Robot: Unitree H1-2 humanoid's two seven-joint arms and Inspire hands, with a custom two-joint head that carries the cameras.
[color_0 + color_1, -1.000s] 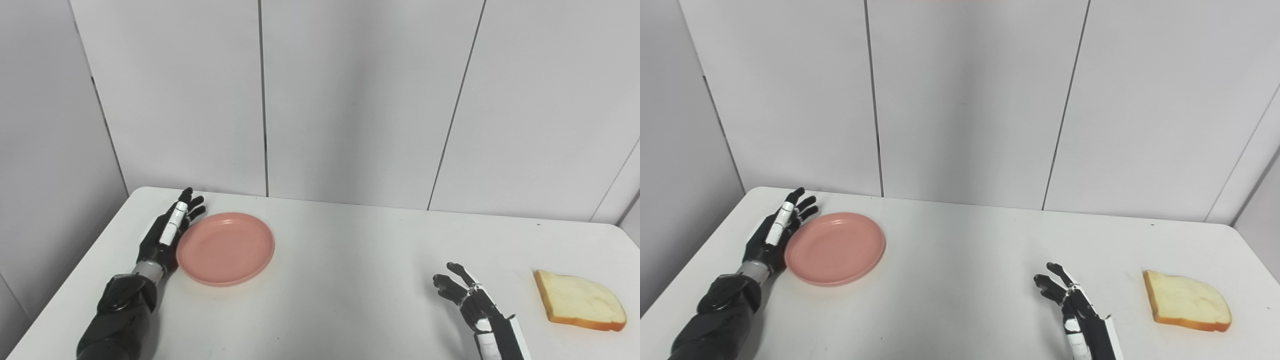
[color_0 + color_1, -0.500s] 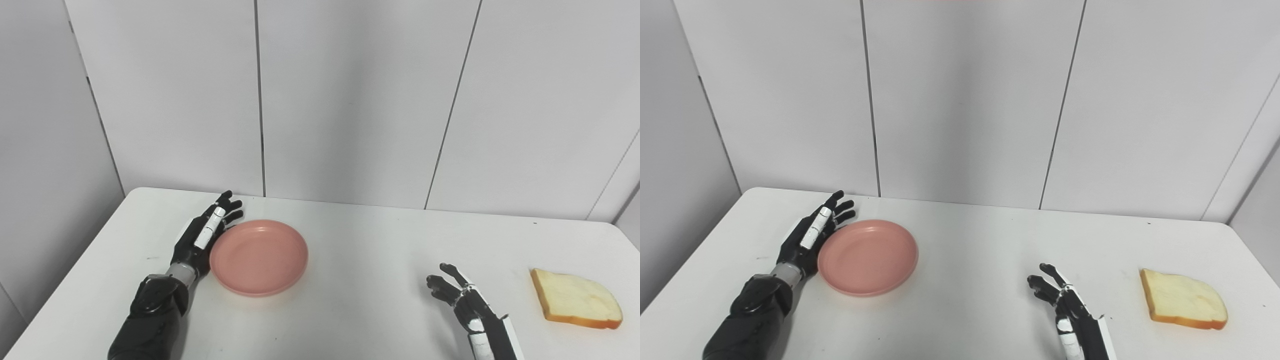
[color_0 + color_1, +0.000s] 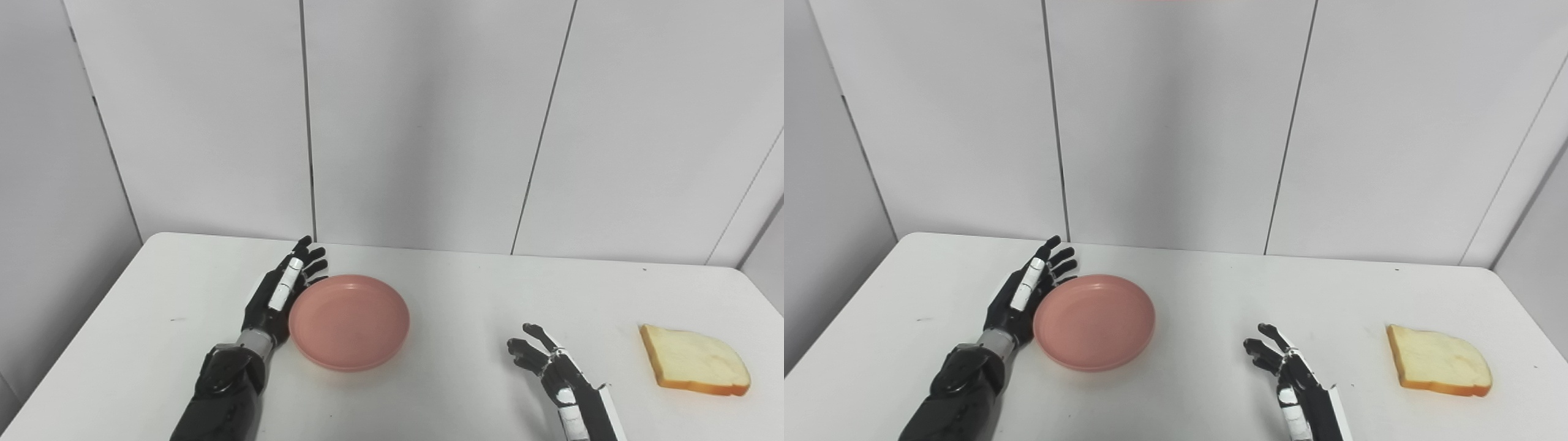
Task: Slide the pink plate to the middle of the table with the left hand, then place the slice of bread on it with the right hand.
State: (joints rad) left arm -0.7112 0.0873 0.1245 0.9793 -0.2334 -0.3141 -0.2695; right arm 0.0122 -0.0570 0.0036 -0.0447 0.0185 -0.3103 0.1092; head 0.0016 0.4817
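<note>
A round pink plate (image 3: 349, 321) lies flat on the white table (image 3: 153, 318), a little left of its middle. My left hand (image 3: 280, 296) is open, fingers stretched out, its edge pressed against the plate's left rim. A slice of bread (image 3: 694, 366) with a brown crust lies flat near the table's right edge. My right hand (image 3: 549, 364) is open and empty, fingers apart, near the front edge, well left of the bread. The scene also shows in the right eye view, with the plate (image 3: 1094, 321) and the bread (image 3: 1437, 368).
White wall panels (image 3: 422, 122) stand right behind the table's far edge. A small dark speck (image 3: 177, 319) marks the table left of my left arm. Nothing else lies on the table.
My left hand has pushed the pink plate to the right, towards the table's middle. The camera has shifted slightly. My right hand and the bread stay where they were.
</note>
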